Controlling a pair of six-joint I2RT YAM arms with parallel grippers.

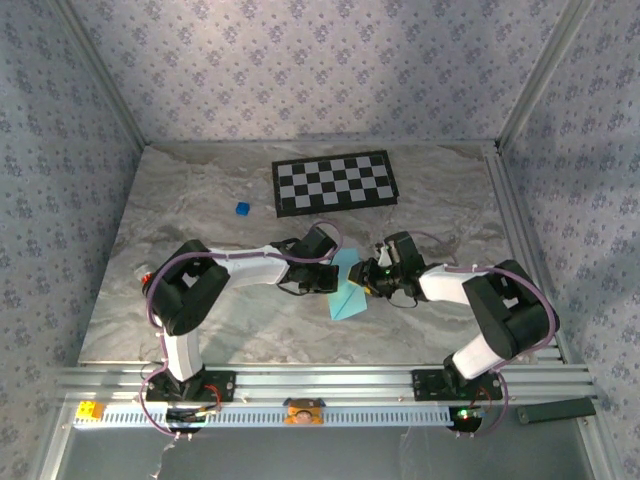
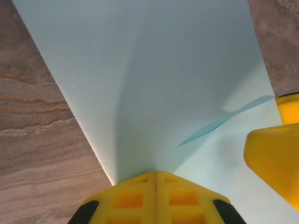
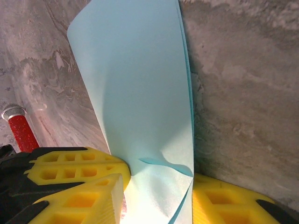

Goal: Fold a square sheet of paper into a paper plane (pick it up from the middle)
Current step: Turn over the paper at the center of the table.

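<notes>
The square sheet of paper [image 1: 347, 296] is light blue and folded into a narrow layered shape. It sits mid-table between both grippers. In the left wrist view the paper [image 2: 163, 70] runs away from my left gripper [image 2: 155, 173], whose yellow fingers are shut together, nipping its near edge. From above, that left gripper [image 1: 329, 277] is at the paper's left side. My right gripper [image 3: 158, 186] is open, its fingers [image 3: 84, 200] apart on either side of the paper [image 3: 140, 93], which has a small raised flap. The right gripper [image 1: 369, 283] meets the paper from the right.
A black-and-white checkerboard [image 1: 334, 183] lies at the back of the marble table, with a tiny dark-blue cube [image 1: 242, 208] to its left. A red stick with a white cap [image 3: 18, 128] lies left of the paper. Aluminium rails [image 1: 520, 230] border the right edge.
</notes>
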